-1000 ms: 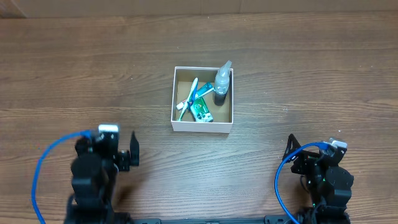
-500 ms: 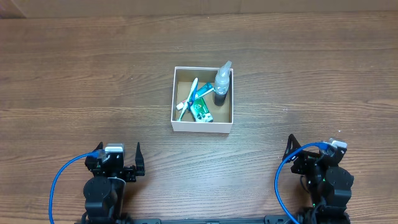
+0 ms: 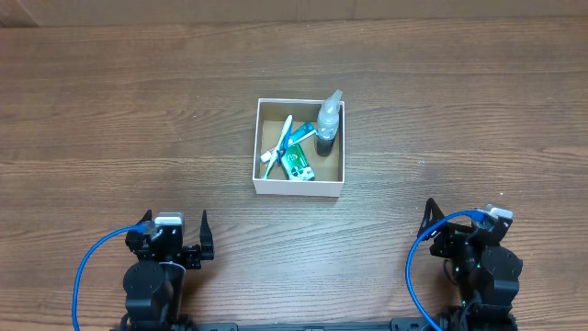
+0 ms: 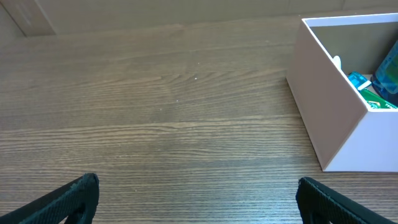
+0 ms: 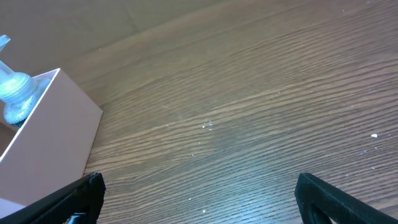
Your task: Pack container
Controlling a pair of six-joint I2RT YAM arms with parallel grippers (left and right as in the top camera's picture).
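Container (image 3: 299, 188) holds bottle (image 3: 328, 124), toothbrush (image 3: 279, 145), tube (image 3: 297, 164); left pincer (image 4: 196, 196) and right pincer (image 5: 199, 190) both apart, empty, at near edge; packing judged complete, no further pick needed.

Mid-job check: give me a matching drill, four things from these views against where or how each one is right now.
Column one
1. spray bottle
2. toothbrush
3. green packet
4. left pincer

Column two
A. open, holding nothing, above the table
B. lying in the left part of the container
C. upright in the container's far right corner
D. flat on the container floor, by the near wall

Pairs: 1-C, 2-B, 3-D, 4-A
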